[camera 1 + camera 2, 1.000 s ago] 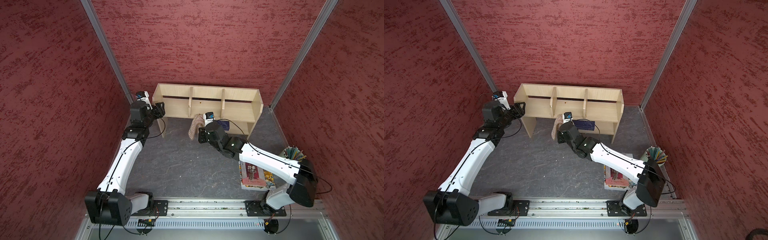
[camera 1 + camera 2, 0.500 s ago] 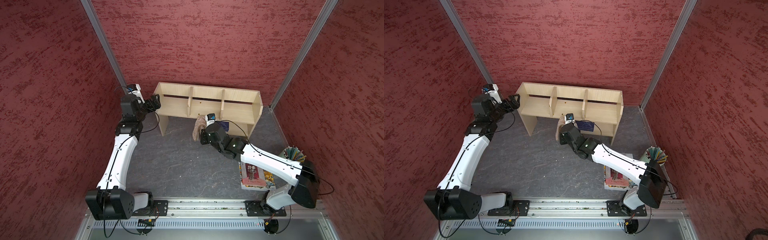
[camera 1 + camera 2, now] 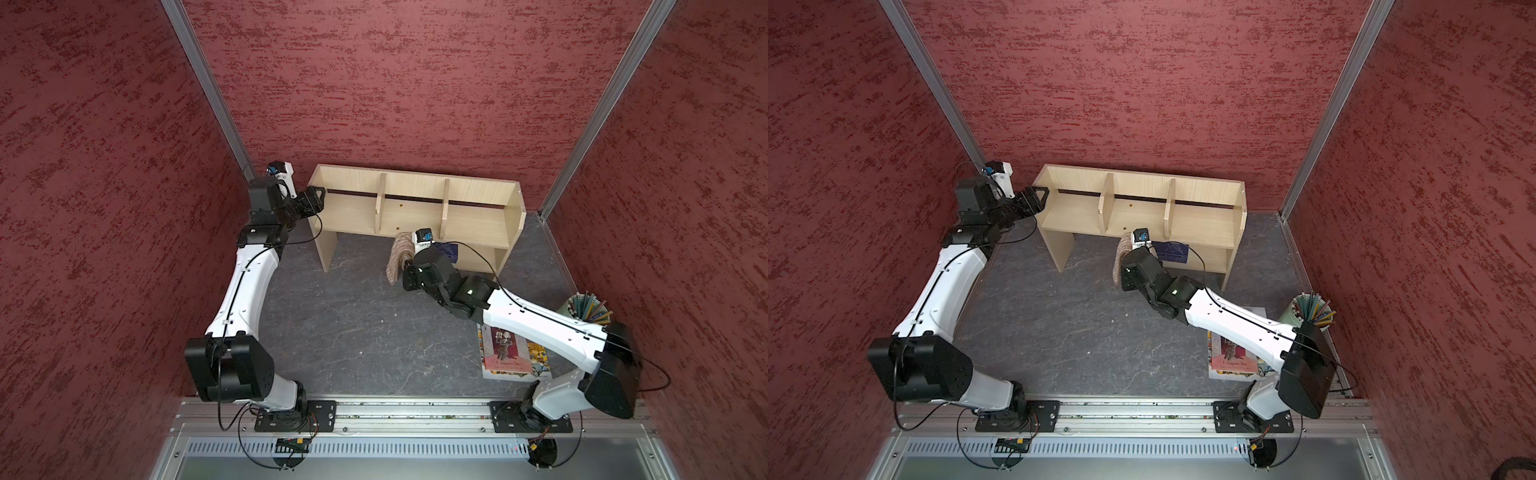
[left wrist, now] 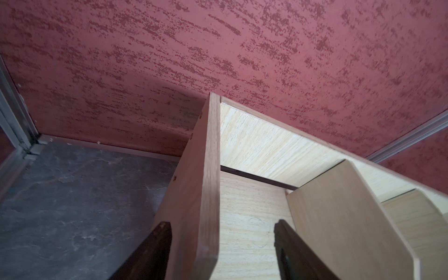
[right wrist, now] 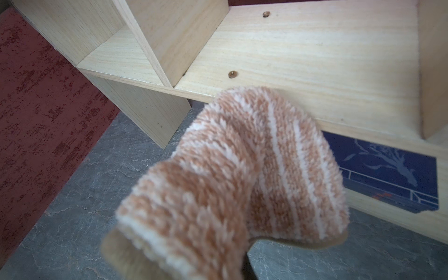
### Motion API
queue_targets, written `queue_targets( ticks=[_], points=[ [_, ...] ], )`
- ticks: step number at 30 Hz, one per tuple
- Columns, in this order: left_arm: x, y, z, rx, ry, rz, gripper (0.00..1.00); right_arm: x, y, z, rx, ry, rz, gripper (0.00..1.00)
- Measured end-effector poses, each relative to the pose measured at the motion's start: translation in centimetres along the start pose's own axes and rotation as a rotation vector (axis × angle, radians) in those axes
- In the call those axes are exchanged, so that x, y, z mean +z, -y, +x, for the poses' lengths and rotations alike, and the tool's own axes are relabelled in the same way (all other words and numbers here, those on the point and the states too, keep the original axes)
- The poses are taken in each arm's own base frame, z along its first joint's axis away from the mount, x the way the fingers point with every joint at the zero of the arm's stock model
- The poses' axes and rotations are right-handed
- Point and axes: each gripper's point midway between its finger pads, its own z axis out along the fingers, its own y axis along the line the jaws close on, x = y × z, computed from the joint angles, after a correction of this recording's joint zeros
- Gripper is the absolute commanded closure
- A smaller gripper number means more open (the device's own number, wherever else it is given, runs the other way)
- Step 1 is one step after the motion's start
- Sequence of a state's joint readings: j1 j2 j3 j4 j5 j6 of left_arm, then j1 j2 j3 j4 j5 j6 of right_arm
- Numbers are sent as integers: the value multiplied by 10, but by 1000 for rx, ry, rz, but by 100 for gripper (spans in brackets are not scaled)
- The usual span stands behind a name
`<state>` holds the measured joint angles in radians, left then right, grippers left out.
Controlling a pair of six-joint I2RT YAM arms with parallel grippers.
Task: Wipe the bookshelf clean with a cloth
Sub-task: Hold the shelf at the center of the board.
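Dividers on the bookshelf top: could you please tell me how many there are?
2. One divider stands nearer the left arm's end of the bookshelf; the second divider stands past the middle, toward the right arm's end. None appears hidden.

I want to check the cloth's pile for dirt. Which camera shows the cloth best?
The right wrist view: the cloth fills the frame's lower middle, its striped pile clear, in front of the bookshelf. Both top views show it only as a small hanging strip at the bookshelf's front. The left wrist view misses it entirely.

The cloth [image 3: 398, 254] hangs before the bookshelf [image 3: 473, 224] — picture book [image 3: 505, 353] nearer, rightward.
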<state>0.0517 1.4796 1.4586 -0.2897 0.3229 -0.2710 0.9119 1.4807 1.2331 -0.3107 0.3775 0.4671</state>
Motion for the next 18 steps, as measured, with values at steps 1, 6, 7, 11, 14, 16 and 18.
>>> queue_targets(
  ticks=[1,6,7,11,14,16,18],
  points=[
    [1,-1,1,5,2,-10,57,-1,1,1,0,-2,0,100],
    [2,-12,5,48,27,-83,75,-5,2,0,9,3,-5,100],
    [0,-12,5,69,33,-93,78,-5,2,-1,6,3,-4,100],
    [-9,-8,10,166,42,-113,95,-4,0,-10,-15,10,19,100],
    [-18,-5,13,170,43,-121,100,3,-10,-24,-19,28,12,100],
    [-22,-4,16,174,43,-129,100,12,-21,-31,-18,33,-6,100],
    [-25,-4,18,182,45,-133,100,24,-33,-33,-18,28,-33,100]
  ],
)
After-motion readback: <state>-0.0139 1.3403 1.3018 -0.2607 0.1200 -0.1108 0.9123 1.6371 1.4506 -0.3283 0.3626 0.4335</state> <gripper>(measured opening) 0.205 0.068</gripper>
